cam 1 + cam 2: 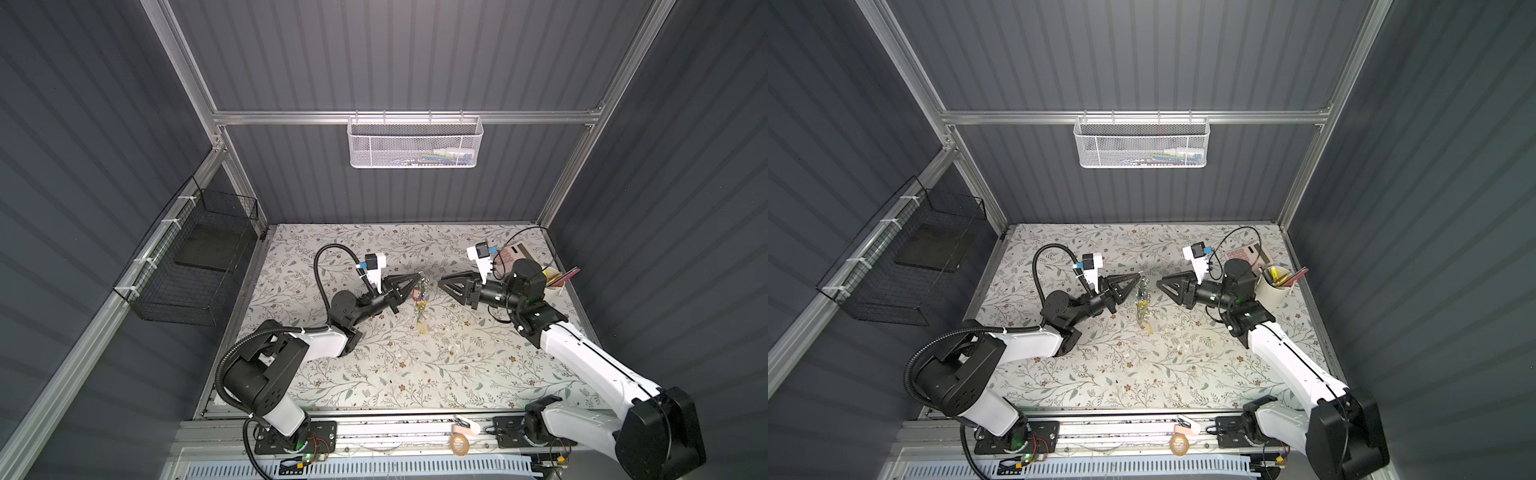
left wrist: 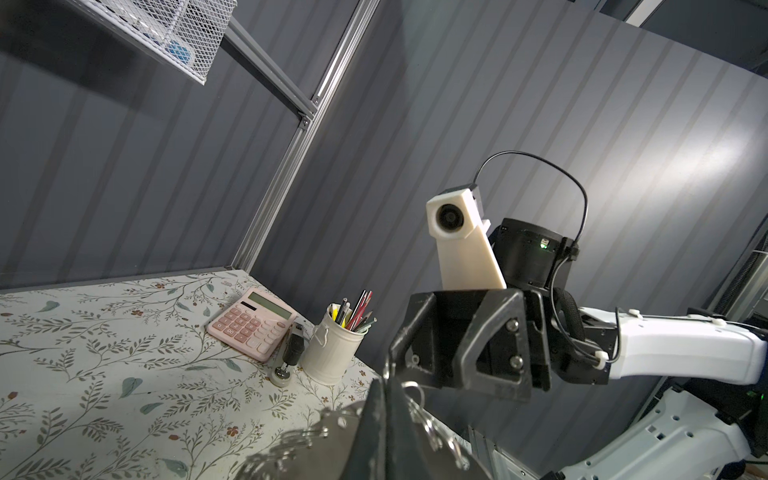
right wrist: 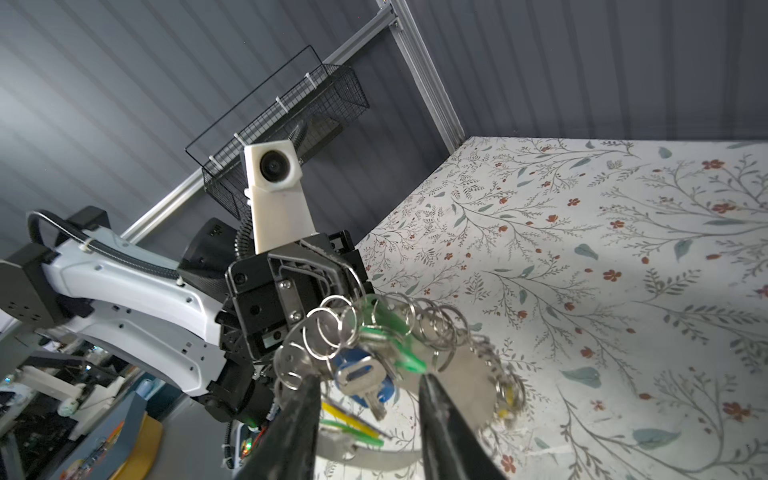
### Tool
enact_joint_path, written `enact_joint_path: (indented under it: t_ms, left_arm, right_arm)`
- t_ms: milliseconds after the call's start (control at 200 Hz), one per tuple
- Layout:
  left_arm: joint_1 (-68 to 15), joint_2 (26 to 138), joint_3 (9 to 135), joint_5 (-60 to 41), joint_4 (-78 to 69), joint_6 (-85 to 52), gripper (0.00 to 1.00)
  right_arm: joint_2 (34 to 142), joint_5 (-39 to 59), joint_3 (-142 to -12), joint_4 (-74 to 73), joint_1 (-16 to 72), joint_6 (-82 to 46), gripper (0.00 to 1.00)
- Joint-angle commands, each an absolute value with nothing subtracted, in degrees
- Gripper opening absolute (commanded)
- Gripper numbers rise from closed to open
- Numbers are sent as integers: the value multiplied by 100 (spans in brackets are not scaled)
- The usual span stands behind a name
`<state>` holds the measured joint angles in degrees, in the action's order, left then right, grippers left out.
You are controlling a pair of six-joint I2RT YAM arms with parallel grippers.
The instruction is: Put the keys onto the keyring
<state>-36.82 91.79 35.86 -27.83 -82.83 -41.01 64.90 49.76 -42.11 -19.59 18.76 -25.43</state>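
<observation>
seems to be the release step, with the keys [image 3: 386, 328], green tag showing, hanging on the keyring [image 3: 440, 320] and apparently threaded on already. held up over the tabletop [image 1: 374, 374] by the left hand [image 1: 419, 276], clenched on the keyring, forearm low and reaching inward. opposite, level: right hand [image 1: 440, 279], released and empty, just beside the keyring without touching. next, probably: move the right hand in and close it on the keyring, the left hand still holding it up.

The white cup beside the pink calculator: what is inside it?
Pencils and pens stand inside the cup, their tops above the rim. Its wall hides their lower ends and the bottom.
</observation>
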Motion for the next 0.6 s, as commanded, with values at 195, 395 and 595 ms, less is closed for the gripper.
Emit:
enact_joint_path:
  t_ms: [195,395,595]
  left_arm:
    - [-3700,8985,3666,-3014,-8771,-4131,0]
    - [-3700,8965,3644,-3048,-8774,-4133,0]
    - [-3700,8948,3645,-3076,-8773,-4152,0]
  right_arm:
    - [7044,5497,-4937,-2175,2041,-2525,46]
    - [7426,5558,-5149,-2460,2184,-2604,41]
    - [7489,5493,-5212,-2557,2049,-2669,40]
